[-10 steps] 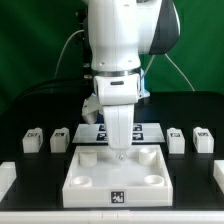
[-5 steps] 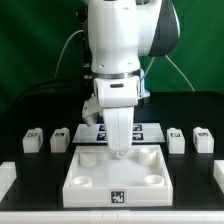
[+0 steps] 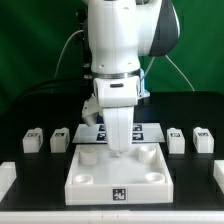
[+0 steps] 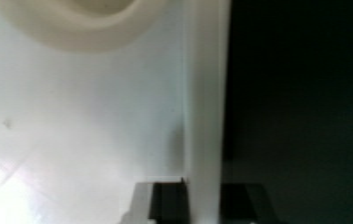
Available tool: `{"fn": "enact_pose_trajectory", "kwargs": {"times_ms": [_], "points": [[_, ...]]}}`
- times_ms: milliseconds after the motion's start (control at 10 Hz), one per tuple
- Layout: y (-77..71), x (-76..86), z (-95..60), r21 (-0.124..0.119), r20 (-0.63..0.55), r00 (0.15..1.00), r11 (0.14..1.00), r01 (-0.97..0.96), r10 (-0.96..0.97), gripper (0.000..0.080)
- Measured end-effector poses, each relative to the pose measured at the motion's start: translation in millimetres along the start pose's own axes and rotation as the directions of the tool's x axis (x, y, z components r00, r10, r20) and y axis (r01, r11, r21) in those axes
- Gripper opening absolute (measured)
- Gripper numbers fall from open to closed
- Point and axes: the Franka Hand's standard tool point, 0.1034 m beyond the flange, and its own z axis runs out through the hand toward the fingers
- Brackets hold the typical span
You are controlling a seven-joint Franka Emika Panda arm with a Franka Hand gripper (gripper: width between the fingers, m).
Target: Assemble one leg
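Shows gripper low over white square panel; cannot tell finger opening or hold. Pinch nearby leg across flat sides: likely light, rigid, slick.

panel: smooth white plastic, slight sheen | table: matt black | arm: glossy white shell | legs: matt white plastic

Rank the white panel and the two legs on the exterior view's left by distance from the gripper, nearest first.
1. white panel, directly beneath the gripper.
2. inner leg, on the exterior view's left, just beside the panel.
3. outer leg, farther toward the exterior view's left edge.
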Motion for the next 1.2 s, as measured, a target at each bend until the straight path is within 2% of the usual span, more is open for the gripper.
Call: {"fn": "enact_pose_trajectory", "kwargs": {"times_ms": [400, 600, 700, 800, 1000, 1200], "points": [[1.1, 0.2, -0.5, 0.000, 0.000, 1.000, 1.000, 0.000, 0.000, 0.0059], [17.4, 4.6, -5.3, -0.012, 0.000, 1.000, 1.000, -0.003, 0.003, 0.0060], [25.3, 12.0, -3.2, -0.010, -0.004, 1.000, 1.000, -0.019, 0.019, 0.0060], [33.6, 20.2, -1.2, -0.014, -0.011, 1.000, 1.000, -0.028, 0.028, 0.0060], [62.7, 46.4, -3.2, -0.022, -0.034, 0.998, 0.998, -0.055, 0.054, 0.0060], [65.2, 70.2, -0.6, 0.030, -0.042, 0.998, 0.998, -0.056, 0.057, 0.0061]]}}
